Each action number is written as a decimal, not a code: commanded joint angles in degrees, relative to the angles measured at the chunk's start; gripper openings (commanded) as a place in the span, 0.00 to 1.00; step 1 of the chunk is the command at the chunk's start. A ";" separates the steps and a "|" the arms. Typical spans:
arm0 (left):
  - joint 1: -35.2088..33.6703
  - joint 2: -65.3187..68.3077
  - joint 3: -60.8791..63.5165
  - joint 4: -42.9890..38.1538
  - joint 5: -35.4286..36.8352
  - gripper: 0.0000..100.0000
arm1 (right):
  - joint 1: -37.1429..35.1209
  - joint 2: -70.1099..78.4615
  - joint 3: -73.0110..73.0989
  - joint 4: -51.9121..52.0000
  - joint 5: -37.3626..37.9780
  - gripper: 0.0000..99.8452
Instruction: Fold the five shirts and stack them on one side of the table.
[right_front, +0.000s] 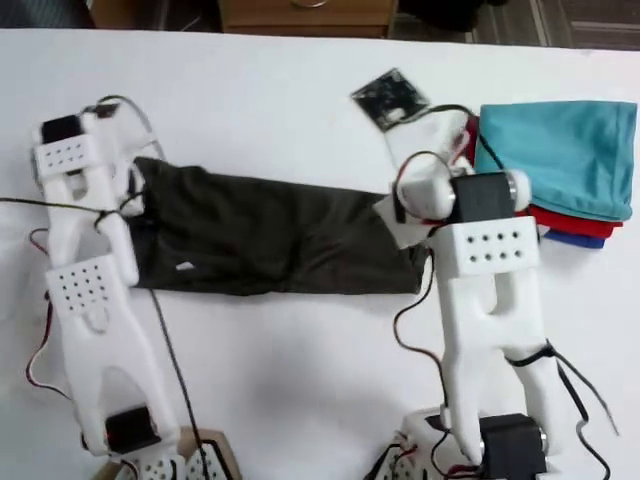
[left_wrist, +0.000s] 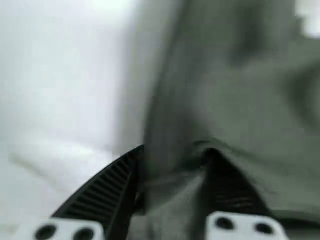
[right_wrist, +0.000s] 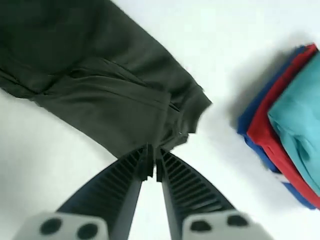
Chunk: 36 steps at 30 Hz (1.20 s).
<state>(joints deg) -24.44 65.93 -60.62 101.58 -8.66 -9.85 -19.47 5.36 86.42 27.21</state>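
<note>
A dark olive shirt, folded into a long strip, lies across the middle of the white table. At the strip's left end my left gripper is shut on the fabric; the cloth bunches between its black fingers. My right gripper is at the right end, its tips pinched shut on the shirt's edge. To the right sits a stack of folded shirts: teal on top, then red, then blue.
The small black board at the back, left of the stack, is part of my right arm. Cables trail from both arm bases at the front edge. Wooden furniture stands behind the table. Bare tabletop stretches in front of the strip.
</note>
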 joint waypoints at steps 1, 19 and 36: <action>0.44 0.88 0.40 0.88 -0.97 0.04 | 6.20 -2.33 0.26 0.31 0.44 0.02; -2.20 -32.62 25.89 0.79 -4.48 0.02 | 17.01 -18.59 49.41 -25.71 0.53 0.02; 35.60 -51.60 39.25 0.70 1.67 0.02 | 34.24 -22.37 72.09 -49.45 3.96 0.02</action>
<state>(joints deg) 5.10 18.55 -20.53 101.58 -7.60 23.74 -39.78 77.36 38.15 32.92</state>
